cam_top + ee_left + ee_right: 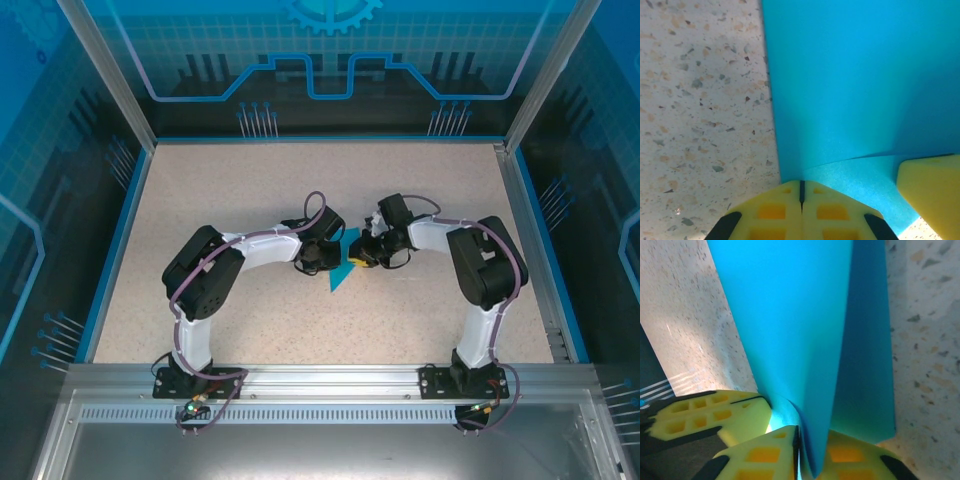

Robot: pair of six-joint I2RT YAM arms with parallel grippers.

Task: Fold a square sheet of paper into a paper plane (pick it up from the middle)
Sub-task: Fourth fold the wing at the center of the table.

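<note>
Yellow right fingers [765,455] pinching paper plane [341,268], tip pointing nearward

The left arm [205,275] goes up from its base, bends at the elbow and reaches in toward the middle. The right arm [485,265] does the same from the other side, so the two wrists almost meet. The left gripper [801,197] has its two yellow fingers pressed tight together, with the tips right at the edge of the folded blue paper [850,90]. It is hard to tell if any paper is caught between them. The right gripper [799,452] squeezes the paper, which runs down between its fingers. The two grippers sit just beside each other, tip near tip.
</note>
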